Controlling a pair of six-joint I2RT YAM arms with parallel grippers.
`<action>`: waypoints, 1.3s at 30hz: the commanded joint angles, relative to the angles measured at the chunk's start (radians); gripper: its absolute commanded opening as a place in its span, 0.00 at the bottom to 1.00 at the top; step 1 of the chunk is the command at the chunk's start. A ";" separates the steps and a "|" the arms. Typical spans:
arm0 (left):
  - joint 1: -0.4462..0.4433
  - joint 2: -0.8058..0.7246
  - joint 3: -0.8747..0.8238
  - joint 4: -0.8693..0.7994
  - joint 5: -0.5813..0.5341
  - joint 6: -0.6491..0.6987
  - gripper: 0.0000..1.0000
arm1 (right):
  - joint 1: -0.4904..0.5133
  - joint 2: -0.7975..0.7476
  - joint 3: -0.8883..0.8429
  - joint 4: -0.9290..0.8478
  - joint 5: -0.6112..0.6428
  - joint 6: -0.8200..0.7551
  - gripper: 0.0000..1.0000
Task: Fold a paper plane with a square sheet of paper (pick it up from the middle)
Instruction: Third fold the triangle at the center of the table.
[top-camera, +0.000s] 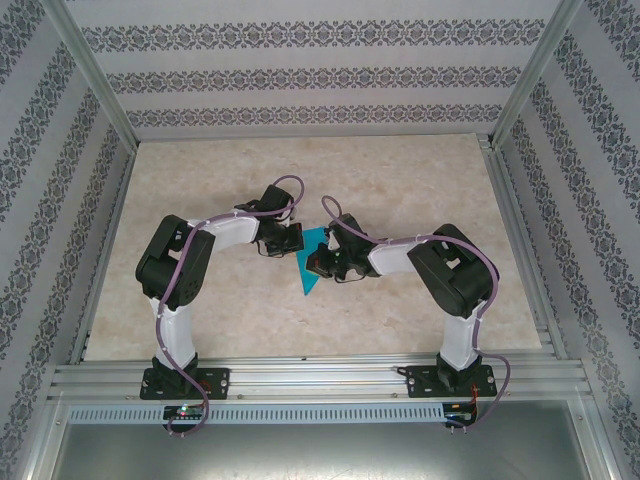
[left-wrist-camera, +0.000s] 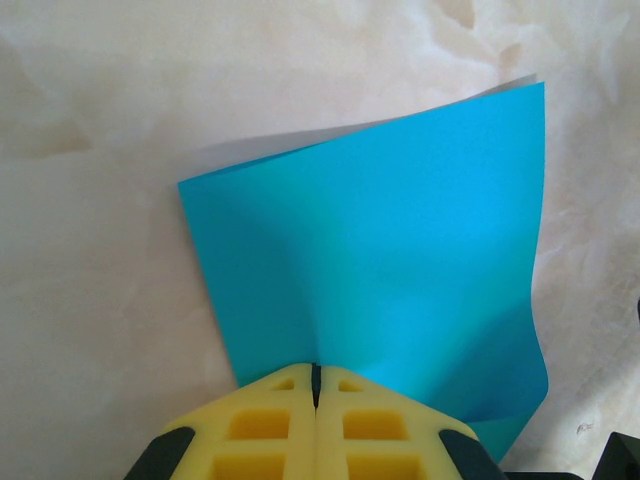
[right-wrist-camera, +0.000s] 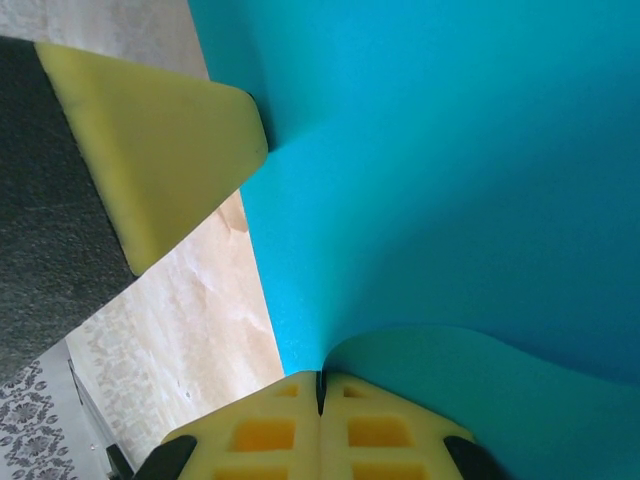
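Note:
The square sheet of paper (top-camera: 309, 275) is teal-blue and lies bent between both grippers on the middle of the table. My left gripper (left-wrist-camera: 316, 372) is shut on one edge of the sheet (left-wrist-camera: 380, 270), and a crease fans out from its yellow fingertips. My right gripper (right-wrist-camera: 320, 380) is shut on another edge, where the sheet (right-wrist-camera: 440, 180) curls over into the jaws. The left gripper's yellow finger (right-wrist-camera: 160, 150) shows at the upper left of the right wrist view, touching the sheet. From above, the left gripper (top-camera: 291, 243) and right gripper (top-camera: 318, 262) nearly meet. The paper plane is out of view.
The marble-patterned tabletop (top-camera: 420, 180) lies open all round the two arms. Patterned walls with metal posts enclose it on three sides. An aluminium rail (top-camera: 320, 378) carrying both arm bases runs along the near edge.

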 joint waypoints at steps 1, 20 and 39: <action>0.002 0.026 -0.008 -0.031 -0.002 -0.025 0.00 | -0.004 0.031 0.017 -0.030 0.025 -0.025 0.05; 0.102 -0.206 -0.153 0.038 -0.020 -0.141 0.26 | 0.004 0.035 0.015 -0.064 0.045 -0.033 0.32; 0.059 -0.230 -0.207 0.102 0.087 -0.150 0.26 | -0.004 0.023 -0.010 -0.065 0.062 -0.049 0.30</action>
